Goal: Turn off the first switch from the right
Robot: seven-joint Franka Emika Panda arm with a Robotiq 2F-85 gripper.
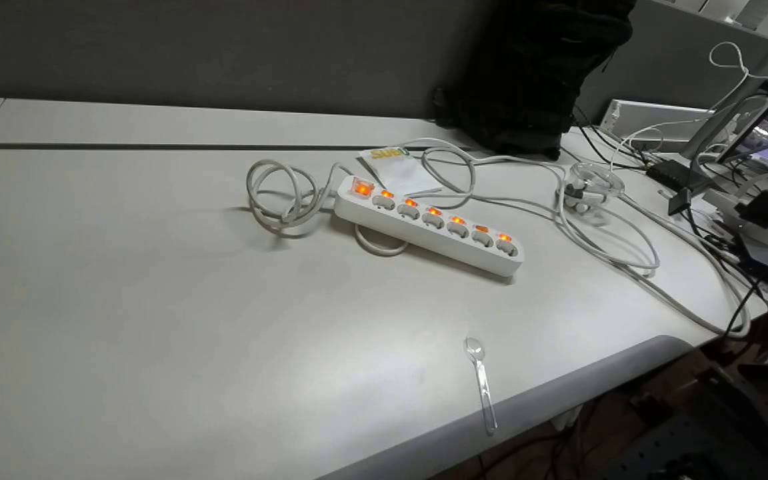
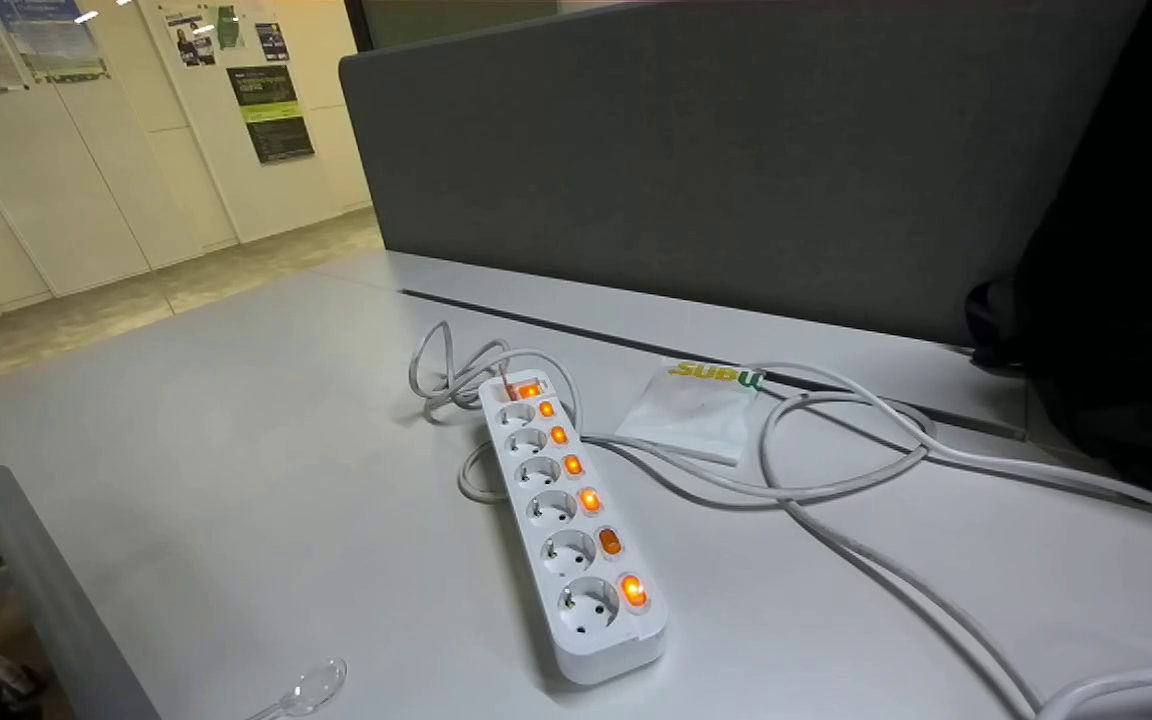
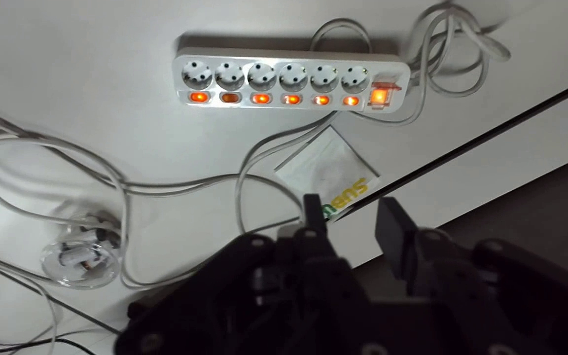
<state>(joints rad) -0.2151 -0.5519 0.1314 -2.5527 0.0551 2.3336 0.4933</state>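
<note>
Pincer (image 3: pixel 351 209) first: its two fingers stand apart with a plain gap between them, holding nothing, out on the switch-row side of the power strip (image 3: pixel 291 81) and not touching it. Between the pincer and the power strip in the wrist view, a white paper wrapper (image 3: pixel 331 165) lies near that same side.

And on to the power strip itself, resting on the counter (image 1: pixel 157 300)! The target, the first switch from the right (image 1: pixel 504 237), I take to be the last one at the end away from the power strip's main switch (image 1: pixel 361 189). It's glowing orange in all three views, so the job looks undone. Just beside it sits the dark neighbour (image 2: pixel 609 541), the row's only unlit one, apparently off already; the other four are bright, and so is the main switch.

So what's left? All of it, by my judgement: bring the pincer over to that end of the power strip, perhaps bring the fingers together for a narrower tip, press, and watch for the glow to die without clipping the dark neighbour.

Farther out, coiled cord (image 1: pixel 289 217) sits just beside the power strip's main-switch end, and a clear spoon (image 1: pixel 483 387) lies well off its socket side.
</note>
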